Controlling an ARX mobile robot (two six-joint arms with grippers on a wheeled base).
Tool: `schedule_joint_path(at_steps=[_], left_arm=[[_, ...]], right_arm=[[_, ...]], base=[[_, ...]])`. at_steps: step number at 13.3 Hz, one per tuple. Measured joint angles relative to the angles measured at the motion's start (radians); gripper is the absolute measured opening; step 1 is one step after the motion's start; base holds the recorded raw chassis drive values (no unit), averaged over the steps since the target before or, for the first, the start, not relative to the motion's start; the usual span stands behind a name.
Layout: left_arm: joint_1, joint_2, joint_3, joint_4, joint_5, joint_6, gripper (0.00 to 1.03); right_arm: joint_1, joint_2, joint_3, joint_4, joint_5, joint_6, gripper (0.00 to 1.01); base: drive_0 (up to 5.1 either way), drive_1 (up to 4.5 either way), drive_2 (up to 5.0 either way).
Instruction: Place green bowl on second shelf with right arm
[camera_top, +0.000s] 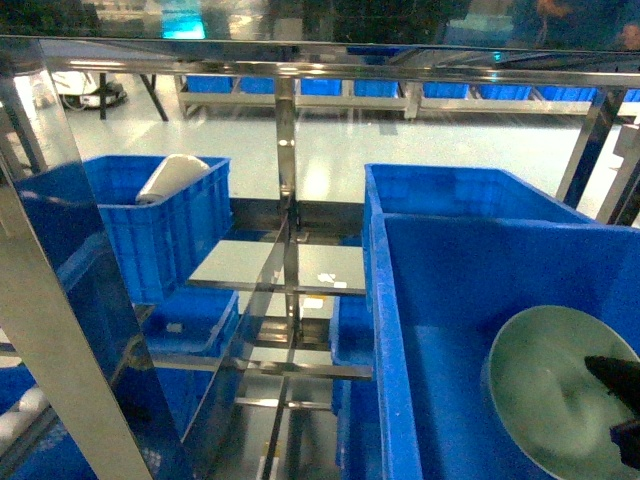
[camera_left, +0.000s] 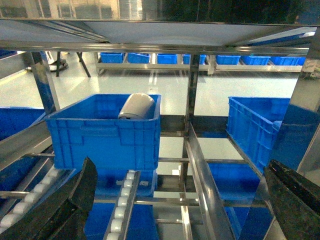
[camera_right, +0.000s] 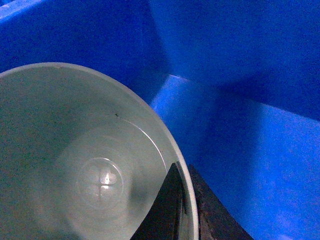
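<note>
The green bowl (camera_top: 545, 390) is pale mint and smooth. It is held tilted inside a large blue crate (camera_top: 440, 300) at the lower right of the head view. My right gripper (camera_top: 600, 396) is shut on the bowl's right rim. In the right wrist view the bowl (camera_right: 75, 150) fills the left side, and my right gripper (camera_right: 182, 170) pinches the rim, one dark finger inside the wall and one outside. The steel rack (camera_top: 285, 200) has several levels; I cannot tell which is the second shelf. My left gripper (camera_left: 180, 210) hangs open over the roller rails (camera_left: 122, 210), holding nothing.
A second blue crate (camera_top: 160, 230) at the back left holds a white roll-shaped object (camera_top: 172, 176). More blue crates sit on lower levels and behind the right crate (camera_top: 460, 190). Shiny uprights (camera_top: 60, 340) and cross rails (camera_top: 300, 368) stand between the crates.
</note>
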Motion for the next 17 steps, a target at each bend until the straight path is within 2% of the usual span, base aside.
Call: schedule_joint_path(at_steps=[4,6,8,10,11,12,14,17], left_arm=[[0.0,0.0,0.0,0.0,0.0,0.0,0.98],[0.0,0.0,0.0,0.001,0.0,0.0,0.98],[0.0,0.0,0.0,0.001,0.0,0.0,0.98],[0.0,0.0,0.0,0.001,0.0,0.0,0.98],[0.0,0.0,0.0,0.001,0.0,0.0,0.98],[0.0,0.0,0.0,0.001,0.0,0.0,0.98],[0.0,0.0,0.0,0.001,0.0,0.0,0.98],[0.0,0.0,0.0,0.001,0.0,0.0,0.98]], right_arm=[[-0.024,0.124,0.203,-0.199,-0.02,0.0,0.02],[-0.036,0.158,0.309,-0.27,-0.022,-0.017,0.02],[-0.027,0.174,0.344,-0.292,-0.021,-0.033,0.02],[-0.007,0.175,0.345,-0.279,-0.006,-0.033,0.02],[0.006,0.177,0.344,-0.28,0.01,-0.03,0.07],[0.013,0.177,0.33,-0.264,0.017,-0.03,0.2],[0.018,0.177,0.278,-0.241,0.023,-0.031,0.55],[0.018,0.169,0.219,-0.185,0.032,-0.031,0.86]], base=[[0.0,0.0,0.0],[0.0,0.0,0.0],[0.0,0.0,0.0],[0.0,0.0,0.0],[0.0,0.0,0.0],[0.0,0.0,0.0],[0.0,0.0,0.0],[0.0,0.0,0.0]])
